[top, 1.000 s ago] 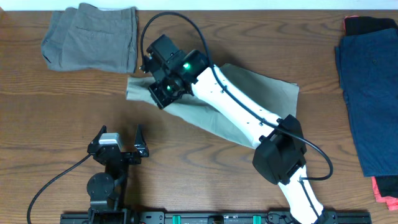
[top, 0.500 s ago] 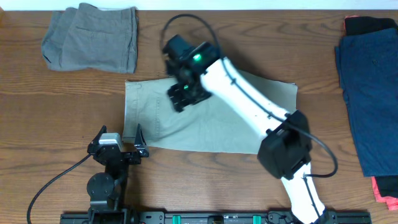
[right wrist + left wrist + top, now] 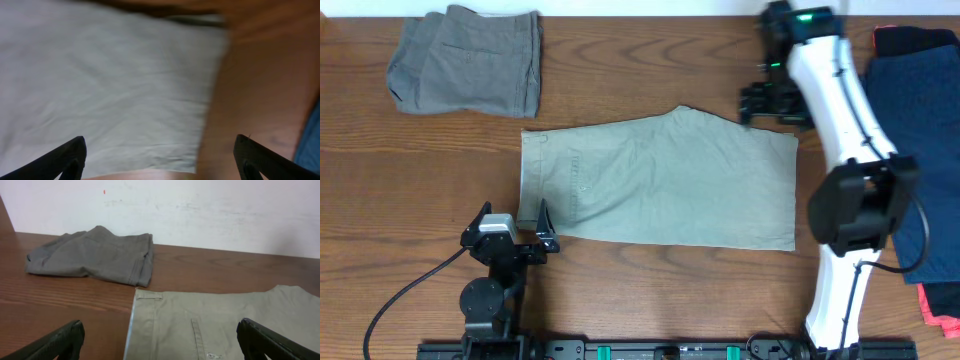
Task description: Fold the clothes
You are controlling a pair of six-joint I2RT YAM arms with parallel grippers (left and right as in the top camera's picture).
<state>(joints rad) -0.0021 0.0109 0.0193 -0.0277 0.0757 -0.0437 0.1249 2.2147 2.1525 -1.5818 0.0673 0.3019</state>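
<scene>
The wooden table (image 3: 420,150) spreads beneath both arms. The largest garment on it is the light khaki pair of shorts (image 3: 670,190), which lies flat, folded in half lengthwise, between the two grippers. Its waistband end lies just ahead of the left gripper (image 3: 513,210) and its hem end lies under and beside the right gripper (image 3: 767,105). In the left wrist view a narrow welt pocket (image 3: 196,330) shows on the cloth, just ahead of that gripper and a little to the right of its centre line. The navy garment (image 3: 920,150) lies on the outer side of the right gripper, apart from the khaki hem, with a strip of bare wood between them. A black item (image 3: 915,40) shows at its far end and a red one (image 3: 935,305) at its near end. The grey-brown pair (image 3: 470,65) sits bunched in a loose fold well ahead of the left gripper and to its left, near the wall, close to the khaki waistband's far corner but not touching it. The white right arm (image 3: 840,110) reaches across the table from the near edge. The right gripper hangs over the far hem corner of the khaki pair with its fingers spread wide and nothing between them. The left gripper is held raised near the table's near edge, its fingers likewise parted and empty, and one fingertip (image 3: 544,210) is at the khaki pair's near waistband corner.
</scene>
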